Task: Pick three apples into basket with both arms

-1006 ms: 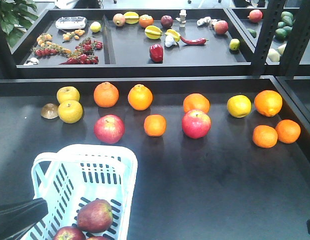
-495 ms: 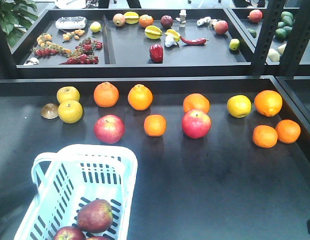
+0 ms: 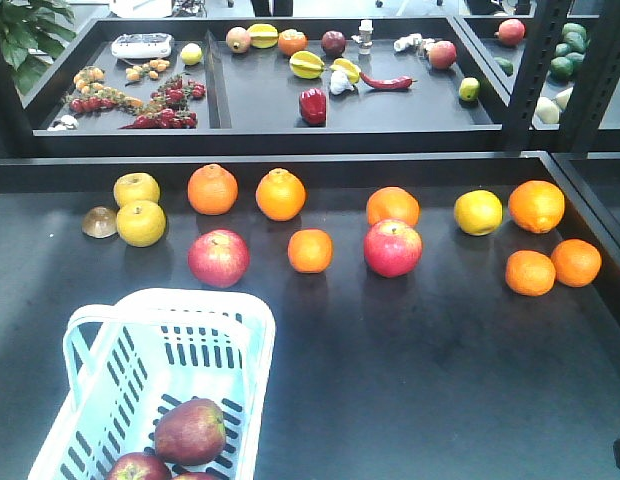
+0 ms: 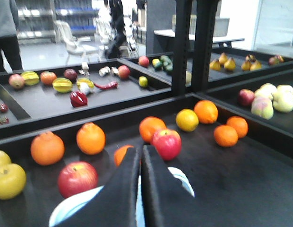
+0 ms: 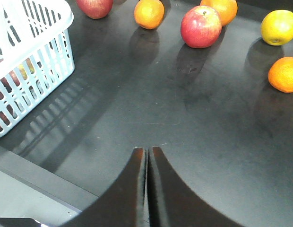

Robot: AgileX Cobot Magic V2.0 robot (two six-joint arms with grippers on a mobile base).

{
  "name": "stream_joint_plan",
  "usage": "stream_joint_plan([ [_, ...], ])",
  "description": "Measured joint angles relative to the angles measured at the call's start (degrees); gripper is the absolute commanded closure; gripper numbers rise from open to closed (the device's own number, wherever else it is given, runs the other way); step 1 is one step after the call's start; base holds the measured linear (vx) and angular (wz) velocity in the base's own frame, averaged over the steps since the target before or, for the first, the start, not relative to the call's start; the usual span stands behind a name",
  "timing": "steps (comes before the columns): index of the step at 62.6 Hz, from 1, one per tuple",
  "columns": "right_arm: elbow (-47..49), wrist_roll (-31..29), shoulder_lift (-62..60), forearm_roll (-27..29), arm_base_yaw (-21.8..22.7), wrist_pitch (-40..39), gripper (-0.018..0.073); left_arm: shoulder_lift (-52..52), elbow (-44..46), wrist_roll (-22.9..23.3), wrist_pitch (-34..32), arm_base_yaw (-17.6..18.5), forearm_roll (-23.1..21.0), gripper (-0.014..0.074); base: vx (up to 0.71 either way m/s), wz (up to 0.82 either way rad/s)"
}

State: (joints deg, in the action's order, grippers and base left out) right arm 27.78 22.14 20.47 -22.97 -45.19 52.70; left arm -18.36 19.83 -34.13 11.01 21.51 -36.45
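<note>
A matte black tabletop (image 3: 410, 380) with a raised rim carries scattered fruit; behind it sit black shelf trays (image 3: 260, 95) of mixed produce, dark uprights to the right, a leafy plant at the far left corner. The pale blue slotted plastic basket (image 3: 110, 330) stands at the near left edge, holding dark red apples (image 3: 190, 430); two brighter red apples (image 3: 218, 258) lie on the tabletop among round oranges (image 3: 310, 250). The left gripper (image 4: 140, 156) is held level back at the near left, fingers pressed together, empty; the right gripper (image 5: 147, 156) hovers over bare tabletop, fingers likewise closed on nothing.
</note>
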Motion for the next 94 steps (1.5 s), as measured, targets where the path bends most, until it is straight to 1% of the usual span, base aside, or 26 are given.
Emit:
stream_joint_plan([
  [7,0.0,0.0,0.0,0.0,0.0,0.0,0.0564,2.1,-2.1,4.7,-0.1,0.0,5.1,0.0602,0.0,0.0],
  [11,0.0,0.0,0.0,0.0,0.0,0.0,0.0564,3.3,-4.5,7.4,-0.6,0.0,6.8,0.0602,0.0,0.0],
  [19,0.0,0.0,0.0,0.0,0.0,0.0,0.0564,5.9,-9.6,11.1,-2.3,0.0,7.6,0.0602,0.0,0.0],
  [29,0.0,0.0,0.0,0.0,0.0,0.0,0.0564,10.3,-16.9,14.1,-2.6,0.0,7.6,0.0602,0.0,0.0],
  [35,0.0,0.0,0.0,0.0,0.0,0.0,0.0564,13.2,-20.5,15.1,-2.6,0.0,7.8,0.0602,0.0,0.0],
  [43,0.0,0.0,0.0,0.0,0.0,0.0,0.0564,16.5,-21.4,16.2,-2.5,-0.1,11.1,0.0602,0.0,0.0],
  [47,0.0,0.0,0.0,0.0,0.0,0.0,0.0564,17.9,-21.4,16.4,-3.4,-1.1,13.8,0.0602,0.0,0.0],
  [50,0.0,0.0,0.0,0.0,0.0,0.0,0.0564,18.6,-21.4,16.4,-4.1,-2.5,15.7,0.0602,0.0,0.0],
  [54,0.0,0.0,0.0,0.0,0.0,0.1,0.0564,18.9,-21.4,16.4,-4.5,-4.9,18.2,0.0602,0.0,0.0],
  [59,0.0,0.0,0.0,-0.1,0.0,0.1,0.0564,19.1,-21.4,16.5,-4.6,-8.8,20.6,0.0602,0.0,0.0],
  [63,0.0,0.0,0.0,-0.1,0.0,0.1,0.0564,19.1,-21.4,16.5,-4.4,-11.3,21.4,0.0602,0.0,0.0],
  [71,0.0,0.0,0.0,-0.1,0.0,0.1,0.0564,19.1,-21.4,16.5,-3.1,-15.3,21.9,0.0602,0.0,0.0],
  [81,0.0,0.0,0.0,-0.1,0.0,0.1,0.0564,19.1,-21.4,17.3,-2.5,-17.7,22.7,0.0602,0.0,0.0],
  [85,0.0,0.0,0.0,-0.1,0.0,0.1,0.0564,19.1,-21.4,19.6,-2.5,-18.4,24.7,0.0602,0.0,0.0],
  [88,0.0,0.0,0.0,-0.1,0.0,0.1,0.0564,19.1,-21.4,22.6,-2.3,-18.6,27.3,0.0602,0.0,0.0],
  [94,0.0,0.0,0.0,-0.1,0.0,0.1,0.0564,19.1,-21.4,31.4,-0.9,-18.7,34.0,0.0602,0.0,0.0],
])
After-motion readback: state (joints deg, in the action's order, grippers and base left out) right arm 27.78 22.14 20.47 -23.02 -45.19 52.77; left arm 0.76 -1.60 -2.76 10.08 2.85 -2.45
